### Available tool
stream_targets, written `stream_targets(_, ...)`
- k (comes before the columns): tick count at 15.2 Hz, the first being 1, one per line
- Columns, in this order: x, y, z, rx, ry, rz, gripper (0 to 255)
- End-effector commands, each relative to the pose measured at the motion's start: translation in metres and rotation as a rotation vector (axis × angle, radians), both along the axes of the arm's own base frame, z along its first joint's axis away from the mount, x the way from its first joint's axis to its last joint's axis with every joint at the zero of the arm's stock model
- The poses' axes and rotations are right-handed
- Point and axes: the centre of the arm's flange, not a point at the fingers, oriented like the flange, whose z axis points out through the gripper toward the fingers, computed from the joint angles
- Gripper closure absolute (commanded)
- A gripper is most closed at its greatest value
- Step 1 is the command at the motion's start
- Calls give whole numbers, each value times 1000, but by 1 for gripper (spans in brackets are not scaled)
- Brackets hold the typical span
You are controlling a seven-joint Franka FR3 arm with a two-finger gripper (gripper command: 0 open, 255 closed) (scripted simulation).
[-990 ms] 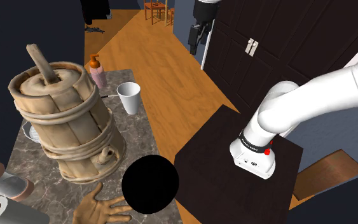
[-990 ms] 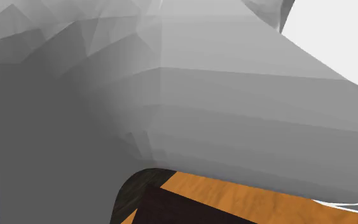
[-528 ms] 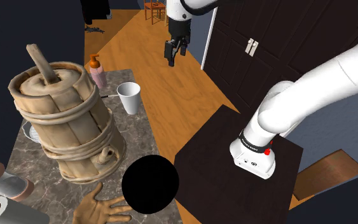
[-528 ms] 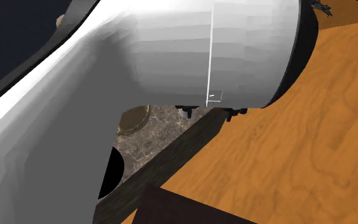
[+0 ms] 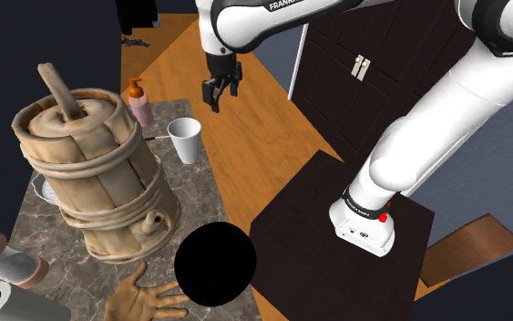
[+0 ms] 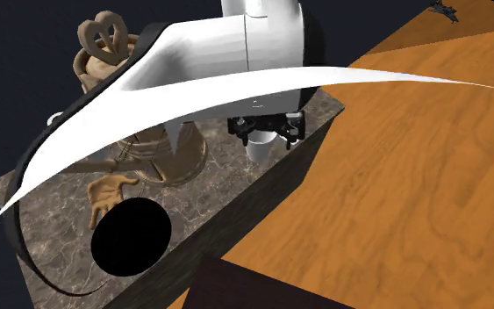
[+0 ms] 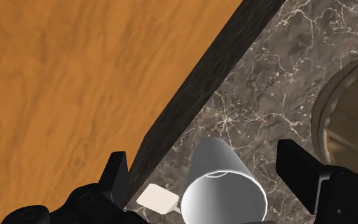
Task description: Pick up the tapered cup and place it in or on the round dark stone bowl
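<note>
One cup point(image 5: 185, 139): plain white, upright, mouth up, wide at the rim and tapering to a narrower base. It stands on the grey veined counter point(image 5: 200, 196), near the counter's far corner and close to the edge that borders the wood floor point(image 5: 245, 128).

One gripper point(image 5: 216, 98), all black, hangs above the cup and slightly to the shoulder view's right, clear of it. In the wrist view the gripper point(image 7: 203, 159) looks down on the cup point(image 7: 225, 191). Its two fingers point(image 7: 117, 178) stand wide apart, one on either side of the cup, w/ neither touching it, so the jaws are open and hold nothing. One small pale tag point(image 7: 158, 198) lies flat just beside the cup, toward the counter edge.

One soap bottle point(image 5: 138, 102), pinkish w/ an orange pump, stands just left of the cup and a little farther off.

One wooden barrel point(image 5: 90, 173), bound w/ rope and w/ a handle rising from its lid, takes up the counter's middle, nearer than the cup.

One bowl point(image 5: 214, 264), drawn as a flat black round shape, sits at the counter's near end, well apart from the cup. One wooden hand point(image 5: 145, 296) lies palm up, just left of the bowl.

In the second exterior view the gripper point(image 6: 268, 136) stands over the cup point(image 6: 261, 154) at the counter's corner, w/ the bowl point(image 6: 131, 235) at the opposite end.

One dark stand point(image 5: 318, 219) carries the arm's base, to the shoulder view's right of the counter.
</note>
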Motion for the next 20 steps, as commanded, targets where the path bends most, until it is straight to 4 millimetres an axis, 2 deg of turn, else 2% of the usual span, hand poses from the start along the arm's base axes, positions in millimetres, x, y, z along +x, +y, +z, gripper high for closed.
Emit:
stream_targets(1, 19, 16, -14, -3, 3, -6, 0)
stream_targets(16, 148, 115, -135, -36, 23, -43, 0)
stream_targets(20, 149, 114, -152, -37, 23, -44, 0)
